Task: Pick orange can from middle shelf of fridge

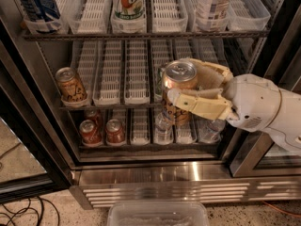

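- Right now the cream-coloured two-finger end effector (180,81) is closed around the orange-brown copper drinks can with the silver pull-tab top (176,117). One finger crosses the can's front and the other curves round behind it.
- The can stands roughly upright with its long axis vertical. It sits at the tip of the end effector, and the white arm (263,109) reaches in from the right.
- Its lower part overlaps the steel front rail of the middle shelf with white slotted lane trays (113,106). I judge it to be out in front of that rail, so the way out is straight back from the stainless-steel display fridge (164,187).
- A second copper can (70,84) sits in the far-left lane of the same shelf, well apart.
- The near finger hides the middle band of the held can. I cannot tell how much of the rear finger touches it.
- The arm is cut off at the right edge.
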Available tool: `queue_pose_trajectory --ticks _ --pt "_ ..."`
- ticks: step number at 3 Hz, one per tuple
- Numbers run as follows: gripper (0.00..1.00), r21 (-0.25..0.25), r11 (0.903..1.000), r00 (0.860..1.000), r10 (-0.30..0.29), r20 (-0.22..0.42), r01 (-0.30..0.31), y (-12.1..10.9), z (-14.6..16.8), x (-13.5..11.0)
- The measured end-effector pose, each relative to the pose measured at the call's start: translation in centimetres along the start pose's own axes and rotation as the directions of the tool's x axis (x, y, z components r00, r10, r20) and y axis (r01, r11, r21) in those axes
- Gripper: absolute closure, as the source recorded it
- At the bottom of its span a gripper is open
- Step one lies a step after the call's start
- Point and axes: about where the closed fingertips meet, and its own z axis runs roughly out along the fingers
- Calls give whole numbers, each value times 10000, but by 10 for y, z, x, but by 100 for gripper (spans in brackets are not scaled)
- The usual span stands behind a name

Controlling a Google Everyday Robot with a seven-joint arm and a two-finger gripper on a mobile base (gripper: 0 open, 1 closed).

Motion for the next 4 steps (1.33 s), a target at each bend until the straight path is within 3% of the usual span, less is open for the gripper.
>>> queue_pose_trajectory --ticks 1,2,3,4 --pt "100 -2173 9757 9995 247 -207 -287 58 2 -8" --pt "100 -3585 9335 9998 -60 -181 -9 107 14 -11" --pt "100 -4264 9020 9972 -742 3 672 149 30 -15" --pt "100 -4377 8869 9882 -1508 274 1475 179 44 -23"
